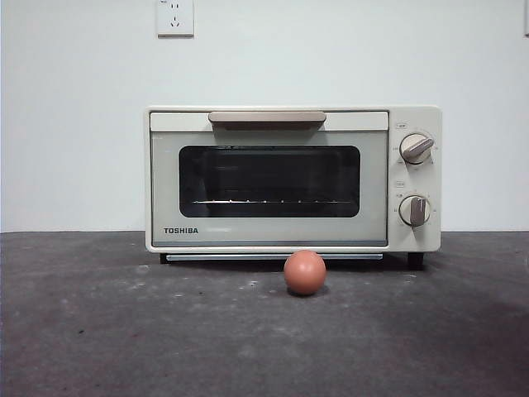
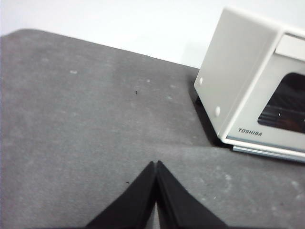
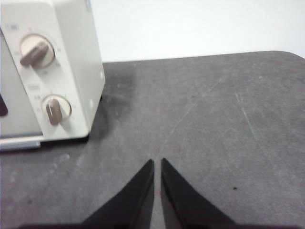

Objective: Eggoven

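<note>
A small reddish-brown egg (image 1: 305, 272) lies on the dark table just in front of the cream TOSHIBA toaster oven (image 1: 293, 178). The oven door is closed, with a dark glass window and two grey knobs (image 1: 416, 149) at its right side. My left gripper (image 2: 157, 164) is shut over bare table off the oven's (image 2: 248, 90) left side. On the other side, my right gripper (image 3: 157, 162) is shut above the table beside the oven's (image 3: 52, 71) knob end. Neither wrist view shows the egg, and neither gripper appears in the front view.
A dark grey mat (image 1: 124, 331) covers the table, with a white wall behind and a wall socket (image 1: 175, 16) high above the oven.
</note>
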{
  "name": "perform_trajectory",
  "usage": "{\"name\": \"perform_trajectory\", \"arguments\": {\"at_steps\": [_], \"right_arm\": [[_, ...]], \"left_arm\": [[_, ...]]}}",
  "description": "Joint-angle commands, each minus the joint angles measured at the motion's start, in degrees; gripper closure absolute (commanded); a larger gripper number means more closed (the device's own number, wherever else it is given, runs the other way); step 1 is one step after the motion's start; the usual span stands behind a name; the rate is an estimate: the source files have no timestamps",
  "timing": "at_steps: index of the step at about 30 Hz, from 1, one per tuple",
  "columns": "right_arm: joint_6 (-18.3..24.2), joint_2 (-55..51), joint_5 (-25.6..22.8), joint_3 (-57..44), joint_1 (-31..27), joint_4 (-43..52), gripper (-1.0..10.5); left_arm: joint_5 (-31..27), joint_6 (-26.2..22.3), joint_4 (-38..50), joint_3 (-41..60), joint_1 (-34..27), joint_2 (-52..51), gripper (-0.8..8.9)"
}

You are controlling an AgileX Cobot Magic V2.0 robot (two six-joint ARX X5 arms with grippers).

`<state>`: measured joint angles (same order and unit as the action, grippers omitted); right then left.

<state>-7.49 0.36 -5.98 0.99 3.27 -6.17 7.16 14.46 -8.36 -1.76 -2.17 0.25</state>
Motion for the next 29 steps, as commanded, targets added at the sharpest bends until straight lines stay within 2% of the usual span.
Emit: {"name": "perform_trajectory", "arguments": {"at_steps": [1, 3, 5, 9, 13, 16, 19, 22, 29], "right_arm": [[-3.0, -0.2, 0.2, -0.2, 0.0, 2.4, 9.4], [-4.1, -0.2, 1.9, -0.1, 0.0, 4.0, 9.4], [-6.9, -0.2, 3.7, 0.8, 0.0, 4.2, 9.4], [-11.4, -0.1, 4.9, 5.4, 0.0, 1.0, 9.4], [-11.6, 1.6, 6.7, 12.1, 0.0, -3.9, 9.4], [-11.3, 5.2, 9.5, 18.1, 0.0, -7.6, 9.4], [-10.3, 10.5, 14.0, 24.3, 0.0, -12.0, 9.4], [-7.2, 16.4, 19.3, 30.6, 0.0, -17.8, 9.4], [2.0, 29.9, 35.9, 42.7, 0.0, -31.3, 9.4]], "left_arm": [[-0.1, 5.0, 0.7, 1.5, -0.1, -0.1, 8.06], [-0.1, 8.5, 0.6, 1.2, -0.1, -0.1, 8.06], [0.0, 10.5, 0.2, 0.2, -0.1, -0.1, 8.06], [2.4, 10.9, -1.0, -3.4, -0.1, 0.2, 8.06], [3.6, 10.8, -5.7, -8.9, -0.1, 2.1, 8.06], [6.5, 9.9, -7.6, -13.2, -0.1, 5.0, 8.06], [11.2, 7.7, -9.6, -17.9, -0.1, 9.2, 8.06], [15.7, 4.0, -13.7, -23.5, -0.1, 14.0, 8.06], [21.8, -6.6, -26.9, -36.1, 0.1, 24.6, 8.06]]}}
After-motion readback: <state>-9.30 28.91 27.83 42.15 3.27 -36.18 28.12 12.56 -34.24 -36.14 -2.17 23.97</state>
